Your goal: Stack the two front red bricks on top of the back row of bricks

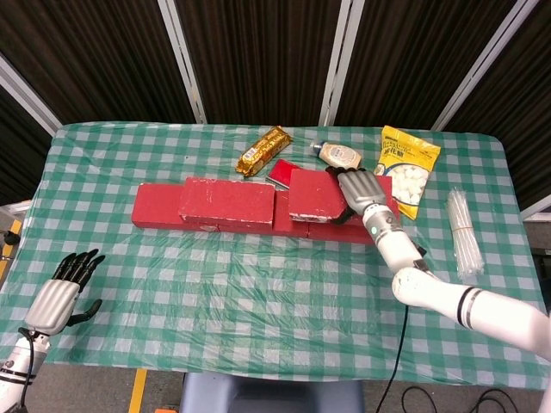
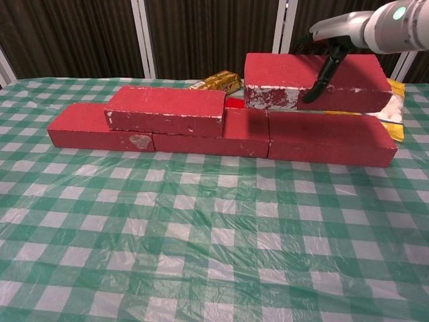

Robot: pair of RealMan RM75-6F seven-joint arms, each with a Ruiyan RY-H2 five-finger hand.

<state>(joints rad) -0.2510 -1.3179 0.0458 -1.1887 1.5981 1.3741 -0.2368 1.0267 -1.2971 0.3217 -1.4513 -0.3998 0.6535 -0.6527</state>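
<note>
My right hand (image 1: 362,193) (image 2: 333,35) grips a red brick (image 1: 315,195) (image 2: 314,82) and holds it just above the right end of the back row of bricks (image 1: 159,206) (image 2: 322,137). Whether the held brick touches the row I cannot tell. Another red brick (image 1: 227,203) (image 2: 165,111) lies stacked on the row's left half. My left hand (image 1: 60,292) hangs open at the table's front left corner, holding nothing; it shows only in the head view.
Behind the row lie a gold snack packet (image 1: 264,149) (image 2: 217,82), a small red box (image 1: 281,171), a sauce bottle (image 1: 337,155) and a yellow snack bag (image 1: 405,169). A bundle of white sticks (image 1: 461,231) lies at the right edge. The checked tablecloth (image 1: 241,284) covers the table.
</note>
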